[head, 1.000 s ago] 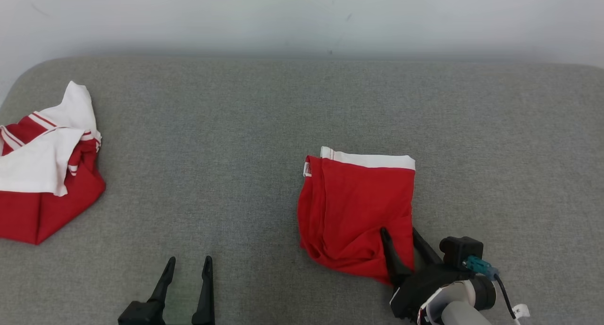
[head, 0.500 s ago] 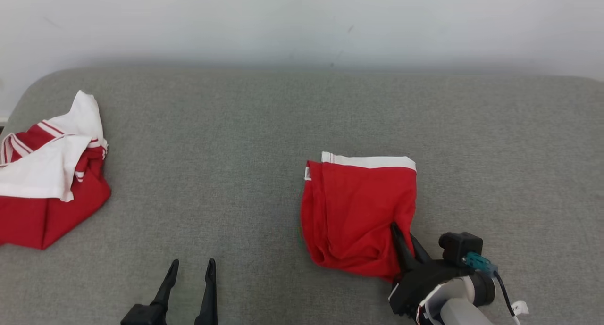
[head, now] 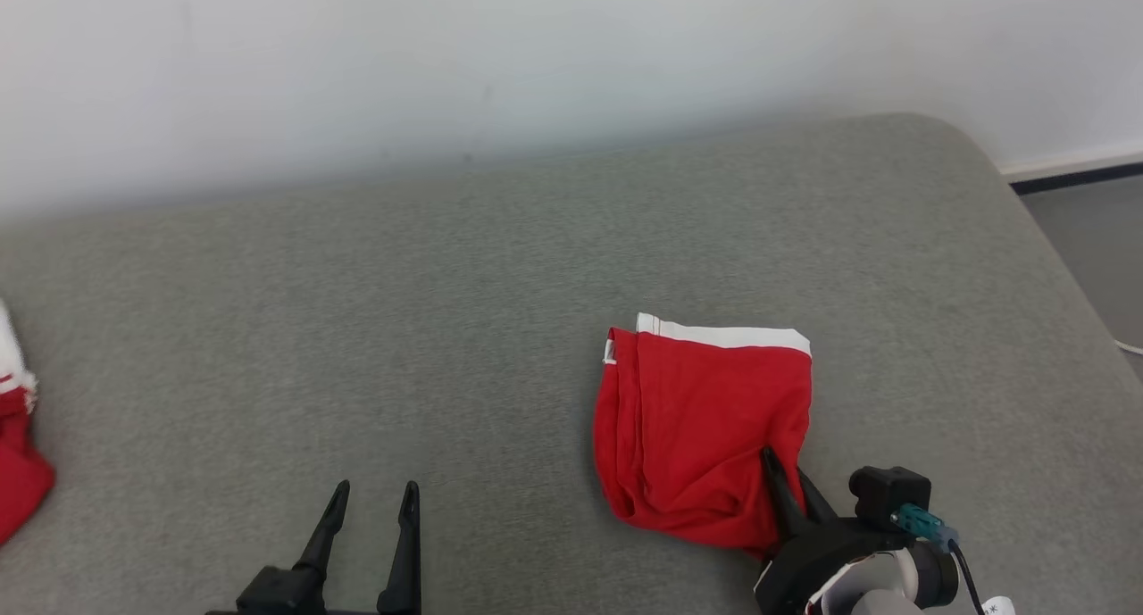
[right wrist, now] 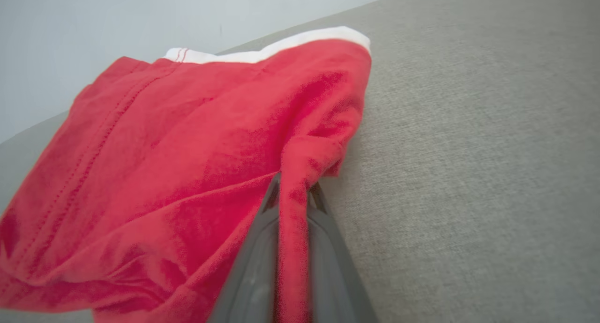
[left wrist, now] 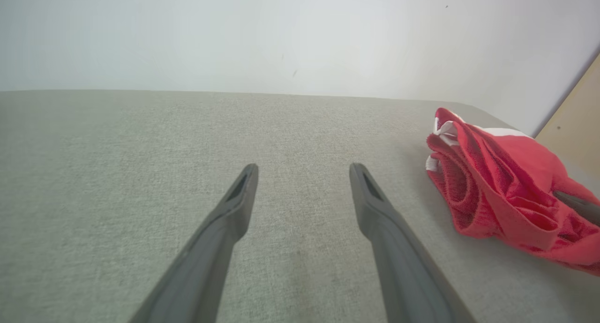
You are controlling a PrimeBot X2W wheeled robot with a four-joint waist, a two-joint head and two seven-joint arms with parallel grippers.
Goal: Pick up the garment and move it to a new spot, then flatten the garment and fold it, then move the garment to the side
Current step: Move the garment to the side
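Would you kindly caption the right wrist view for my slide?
Right claw pinching a fold of the red garment on the grey fabric surface.

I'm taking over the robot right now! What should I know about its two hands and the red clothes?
Right gripper: jaws shut on the near right corner of the folded red garment.
Left gripper: open, holding nothing, left of that garment and apart from it.
Done: the garment lies folded on the grey cushion, white band at its far edge.
Left: move it to the side, then let go.
Another red and white garment lies at the far left.
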